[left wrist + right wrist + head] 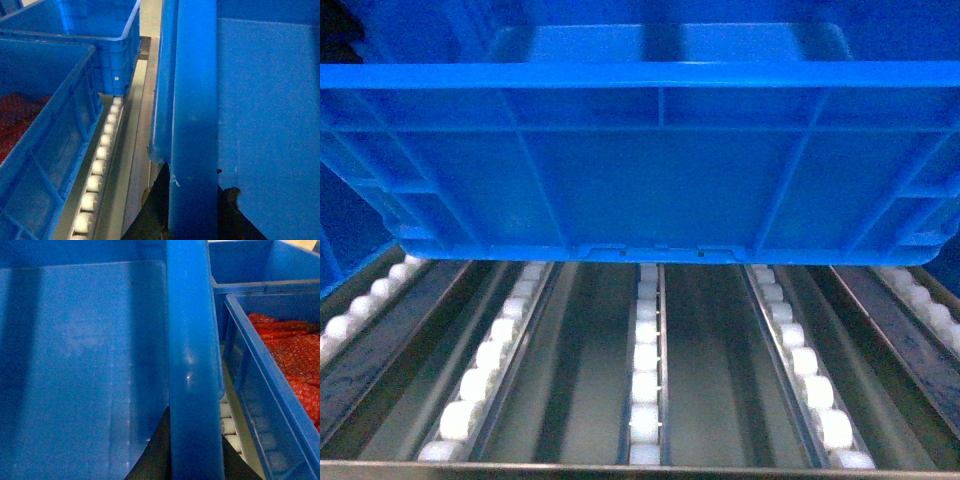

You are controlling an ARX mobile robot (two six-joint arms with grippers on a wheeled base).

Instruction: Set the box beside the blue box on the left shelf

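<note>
Both grippers, left (192, 227) and right (195, 460), clamp opposite rims of the large blue ribbed plastic crate (640, 170), its long axis spanning between them above the grey roller-rail shelf (645, 400).

Roller shelf (645, 400) w/ blue crates (45, 165)

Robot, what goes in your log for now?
large blue plastic crate: over roller rack | left hand: gripping rim | right hand: gripping rim
</note>
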